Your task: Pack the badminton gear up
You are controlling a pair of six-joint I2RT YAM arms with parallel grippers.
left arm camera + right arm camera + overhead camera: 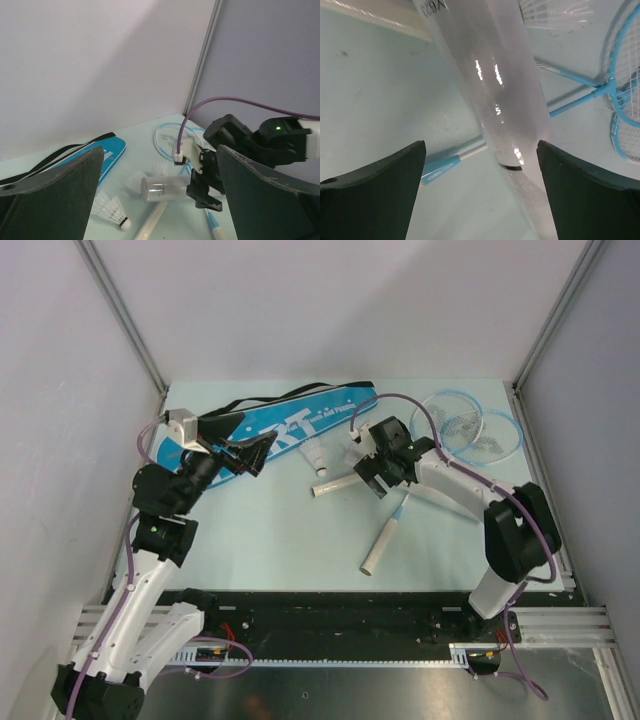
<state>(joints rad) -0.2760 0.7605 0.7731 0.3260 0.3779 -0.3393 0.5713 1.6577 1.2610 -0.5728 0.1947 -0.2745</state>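
At far left, we see the black strap point(262, 396) looping along the back edge of the pale table point(260, 540), attached to the blue racket cover point(300, 425), which lies flat and slanted near the rear wall, its white lettering partly hidden. The left tool point(250, 446) hangs over the cover's wide end, its two dark fingers point(60, 195) spread wide and holding nothing. Just to the right of the cover, small white shuttlecocks point(114, 210) rest on the table, one point(318, 454) close to the cover's narrow tip. Below them, a white racket handle point(335, 485) lies at a slant, and a second handle point(381, 544) points toward the near edge. At centre right, the right tool point(372, 478) is lowered among the gear with its fingers point(380, 195) far apart. The pale tube point(505, 90) runs between them, with bare table showing in the gap on one side, so the tool is not clamped on it. The left wrist view shows the tube lying level beside that tool. Thin blue shafts lead off to the right, where the two light-blue-framed rackets point(466, 426) have their heads overlapping in the far right corner.
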